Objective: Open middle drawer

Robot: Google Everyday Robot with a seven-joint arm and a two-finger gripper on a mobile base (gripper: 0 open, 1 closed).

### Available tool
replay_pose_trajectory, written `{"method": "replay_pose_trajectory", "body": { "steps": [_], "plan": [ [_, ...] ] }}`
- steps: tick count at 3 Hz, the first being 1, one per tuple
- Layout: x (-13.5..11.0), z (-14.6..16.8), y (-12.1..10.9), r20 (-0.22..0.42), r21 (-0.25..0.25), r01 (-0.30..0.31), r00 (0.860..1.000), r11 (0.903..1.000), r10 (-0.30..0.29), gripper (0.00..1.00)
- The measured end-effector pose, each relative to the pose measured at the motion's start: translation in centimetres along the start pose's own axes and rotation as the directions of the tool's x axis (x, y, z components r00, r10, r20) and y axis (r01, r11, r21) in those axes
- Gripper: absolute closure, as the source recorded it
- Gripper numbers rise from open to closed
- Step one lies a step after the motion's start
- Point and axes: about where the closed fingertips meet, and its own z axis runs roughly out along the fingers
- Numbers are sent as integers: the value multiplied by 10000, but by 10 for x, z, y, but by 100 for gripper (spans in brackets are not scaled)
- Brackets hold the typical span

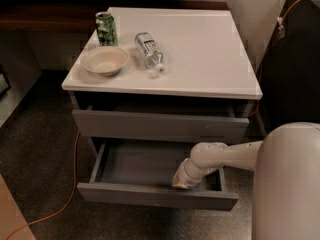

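The middle drawer (pixel 155 195) is the second grey front of the white-topped cabinet (pixel 200 44). It stands pulled out, and its shallow grey inside (pixel 140 164) shows empty. The top grey front (pixel 160 125) above it stands partly pulled out. The lowest front is hidden under the open drawer. My gripper (pixel 181 181) reaches down from the white arm (pixel 225 156) on the right. It sits inside the open drawer, right behind the front panel, to the right of the middle.
On the cabinet top stand a green can (pixel 106 29), a beige bowl (pixel 105 60) and a clear bottle (pixel 149 50) lying on its side. An orange cable (pixel 70 184) runs over the dark floor at the left. A dark cabinet (pixel 295 59) stands at the right.
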Motion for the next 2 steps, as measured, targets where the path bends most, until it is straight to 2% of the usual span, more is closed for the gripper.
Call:
{"method": "replay_pose_trajectory", "body": {
  "steps": [2],
  "plan": [
    [0, 6, 30, -15, -68, -351, 9994, 9994, 350, 100]
  ]
}}
